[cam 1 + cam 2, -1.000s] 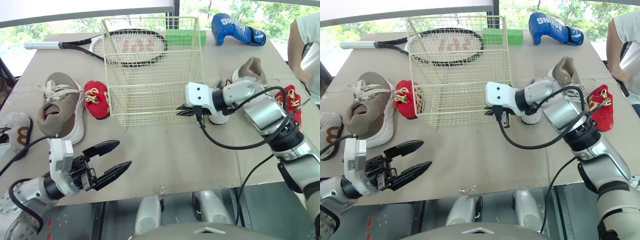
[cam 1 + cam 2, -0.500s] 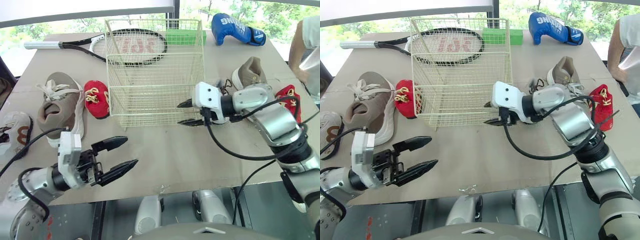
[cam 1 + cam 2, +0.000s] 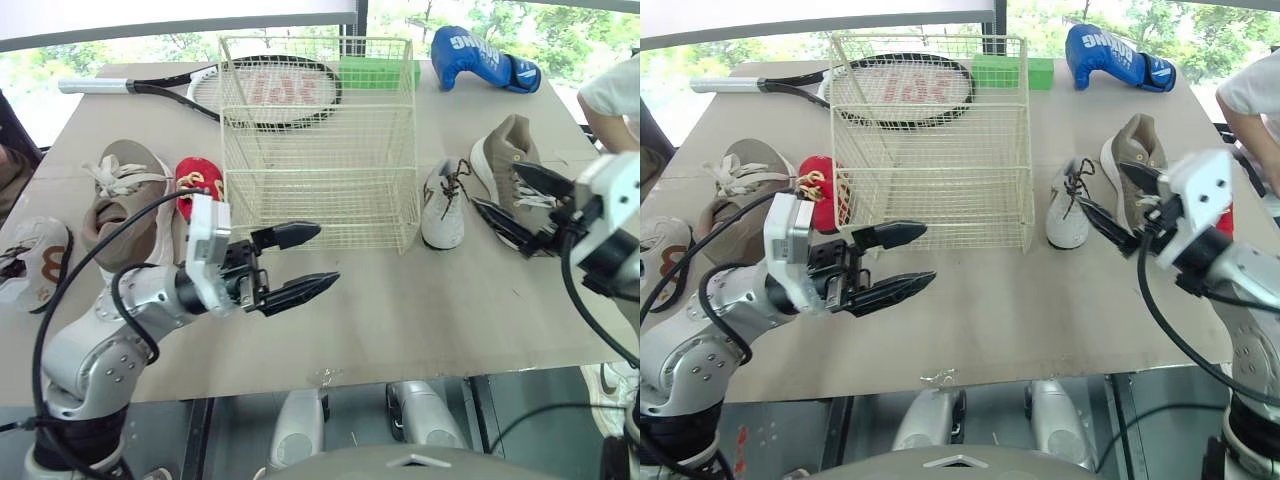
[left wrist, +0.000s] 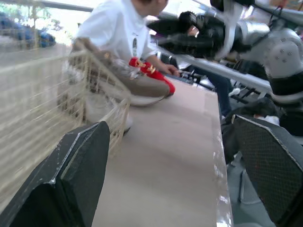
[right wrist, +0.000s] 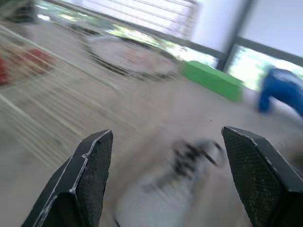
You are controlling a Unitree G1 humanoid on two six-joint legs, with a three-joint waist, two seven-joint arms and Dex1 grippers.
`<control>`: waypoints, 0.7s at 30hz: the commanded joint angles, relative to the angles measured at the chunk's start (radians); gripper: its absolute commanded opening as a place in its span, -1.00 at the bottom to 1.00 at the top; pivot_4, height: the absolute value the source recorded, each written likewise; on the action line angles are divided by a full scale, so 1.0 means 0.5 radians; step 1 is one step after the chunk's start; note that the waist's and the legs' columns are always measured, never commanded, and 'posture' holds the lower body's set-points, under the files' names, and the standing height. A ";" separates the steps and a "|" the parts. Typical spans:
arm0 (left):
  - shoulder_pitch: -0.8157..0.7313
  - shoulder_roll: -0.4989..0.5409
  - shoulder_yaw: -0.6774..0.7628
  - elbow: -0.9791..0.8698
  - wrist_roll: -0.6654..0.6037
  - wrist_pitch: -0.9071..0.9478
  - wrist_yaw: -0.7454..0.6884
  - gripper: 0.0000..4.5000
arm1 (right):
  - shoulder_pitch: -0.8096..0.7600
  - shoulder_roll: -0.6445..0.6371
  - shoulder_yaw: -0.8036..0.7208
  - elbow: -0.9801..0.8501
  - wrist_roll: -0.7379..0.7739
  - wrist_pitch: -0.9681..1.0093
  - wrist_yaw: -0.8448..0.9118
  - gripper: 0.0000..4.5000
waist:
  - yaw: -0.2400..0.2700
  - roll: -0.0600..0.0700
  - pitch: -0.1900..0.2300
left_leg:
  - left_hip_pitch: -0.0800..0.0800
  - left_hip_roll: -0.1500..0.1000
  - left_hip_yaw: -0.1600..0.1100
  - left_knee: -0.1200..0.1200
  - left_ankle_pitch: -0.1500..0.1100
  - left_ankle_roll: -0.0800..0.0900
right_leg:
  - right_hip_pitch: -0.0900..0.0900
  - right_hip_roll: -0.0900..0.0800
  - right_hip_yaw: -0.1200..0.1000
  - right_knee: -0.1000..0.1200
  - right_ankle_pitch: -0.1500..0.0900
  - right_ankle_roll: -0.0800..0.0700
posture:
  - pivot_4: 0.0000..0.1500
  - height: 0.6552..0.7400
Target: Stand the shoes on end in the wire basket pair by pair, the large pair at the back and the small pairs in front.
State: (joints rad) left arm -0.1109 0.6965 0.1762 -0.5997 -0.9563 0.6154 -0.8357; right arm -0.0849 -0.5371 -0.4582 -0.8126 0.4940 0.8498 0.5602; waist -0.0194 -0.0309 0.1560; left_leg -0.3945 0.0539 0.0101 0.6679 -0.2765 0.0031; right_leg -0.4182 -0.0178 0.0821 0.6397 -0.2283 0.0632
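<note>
My left fingers (image 3: 300,234) sit in the lower left-centre of the frame, spread wide with nothing between them. Their tips point right across the brown bench (image 3: 400,300), just in front of the near left corner of the wire basket (image 3: 310,205). At the right edge my right fingers (image 3: 530,173) are also spread and hold nothing. They point left over the near end of a large tan shoe (image 3: 503,160), and I cannot tell whether they touch it.

A small white shoe (image 3: 442,205) lies just left of that tan shoe, beside the basket's right wall. A small red shoe (image 4: 154,73) lies to the right of the tan one. At the left of the frame lie the other large tan shoe (image 3: 125,200) and another small red shoe (image 3: 195,185), which is close to the basket's left wall. A small white shoe with a brown mark (image 3: 30,260) lies at the far left edge. All the shoes lie flat on the bench, outside the basket, which stands upright at upper centre.

Behind the basket are a tennis racket (image 3: 270,85), a green block (image 3: 378,72) and a blue boxing glove (image 3: 480,58). A person in a white top (image 3: 615,95) stands at the upper right. Windows with greenery run along the top.
</note>
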 commanded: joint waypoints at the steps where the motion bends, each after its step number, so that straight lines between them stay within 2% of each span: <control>1: -0.116 0.026 -0.049 -0.094 0.005 0.090 0.155 1.00 | 0.057 0.040 -0.206 -0.126 0.123 0.199 -0.213 0.57 | -0.003 0.001 0.000 | 0.001 0.000 0.001 0.000 0.000 0.000 | 0.000 0.000 0.001 0.001 0.000 0.000 | 1.00 1.00; 4: -0.191 0.073 -0.061 -0.066 -0.056 0.148 0.093 1.00 | 0.159 -0.009 -0.274 -0.133 0.165 0.217 -0.209 0.57 | 0.005 0.000 0.000 | 0.002 0.000 0.000 0.001 0.000 0.000 | 0.002 0.000 0.000 0.003 -0.002 -0.004 | 1.00 1.00; 7: -0.198 0.068 -0.053 -0.037 -0.067 0.152 0.073 1.00 | 0.200 -0.017 -0.261 -0.164 0.266 0.186 -0.185 0.93 | 0.005 0.000 0.000 | 0.002 0.000 0.000 0.001 0.000 0.000 | 0.002 0.000 0.000 0.002 -0.003 -0.004 | 1.00 1.00; 10: -0.160 0.039 0.008 -0.032 -0.084 0.149 0.148 1.00 | 0.213 -0.045 -0.218 -0.218 0.448 0.111 -0.075 0.97 | 0.006 0.001 0.000 | 0.001 0.000 0.000 0.001 0.000 0.000 | 0.002 0.000 0.001 0.000 -0.002 -0.002 | 1.00 1.00; 13: -0.053 0.030 0.258 0.037 -0.287 0.228 0.325 1.00 | 0.211 -0.148 -0.059 -0.267 0.540 -0.064 0.177 0.97 | -0.001 0.001 0.000 | 0.001 0.000 -0.001 0.001 0.000 0.000 | 0.002 0.000 0.000 0.000 -0.002 -0.002 | 1.00 1.00; 17: 0.241 0.159 0.723 0.148 -0.508 0.352 0.389 1.00 | -0.016 -0.244 0.242 -0.166 0.530 -0.310 0.406 0.97 | -0.033 0.000 0.001 | 0.002 0.002 -0.004 0.001 0.000 0.000 | 0.002 0.001 -0.002 0.001 -0.002 -0.003 | 1.00 1.00; 21: 0.509 0.223 1.096 0.276 -0.529 0.423 0.483 1.00 | -0.289 -0.318 0.560 0.056 0.390 -0.546 0.656 0.97 | -0.037 -0.002 0.001 | 0.002 0.002 -0.004 0.002 0.000 0.000 | 0.004 -0.001 -0.004 0.000 -0.005 -0.008 | 1.00 1.00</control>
State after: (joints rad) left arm 0.1342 0.7978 0.6513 -0.4734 -1.1987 0.8193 -0.6157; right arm -0.2078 -0.6847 -0.2103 -0.8074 0.7137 0.6330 0.8450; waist -0.0377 -0.0318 0.1565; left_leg -0.3933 0.0543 0.0084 0.6687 -0.2765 0.0032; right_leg -0.4163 -0.0190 0.0802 0.6396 -0.2309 0.0595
